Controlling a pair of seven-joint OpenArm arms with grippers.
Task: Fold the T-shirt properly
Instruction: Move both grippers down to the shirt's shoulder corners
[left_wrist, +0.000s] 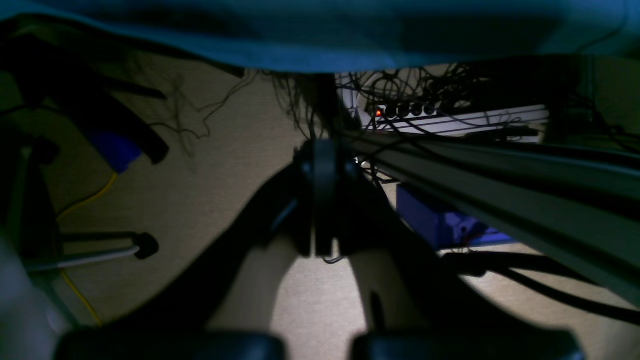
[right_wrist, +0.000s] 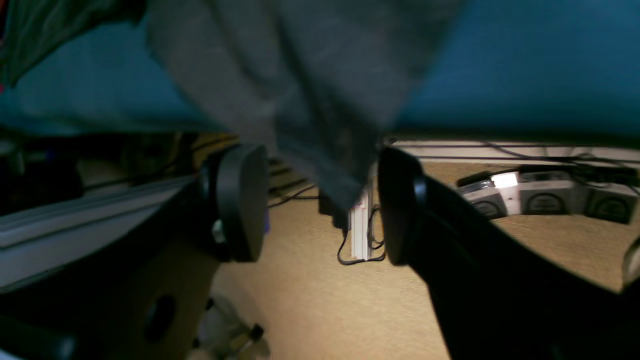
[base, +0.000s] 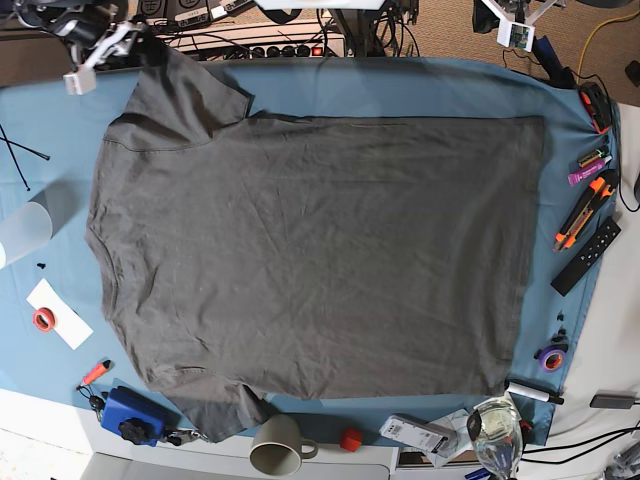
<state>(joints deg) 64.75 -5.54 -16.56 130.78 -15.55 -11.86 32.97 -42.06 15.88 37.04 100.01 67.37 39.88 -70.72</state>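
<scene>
While blurred T-shirt cloth hangs between the right tool's parted pads.

Black tool, rounded pads

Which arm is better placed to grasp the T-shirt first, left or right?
Right, probably. The right gripper is open with T-shirt fabric hanging between its pads. The left gripper is shut, with no shirt near it.
</scene>
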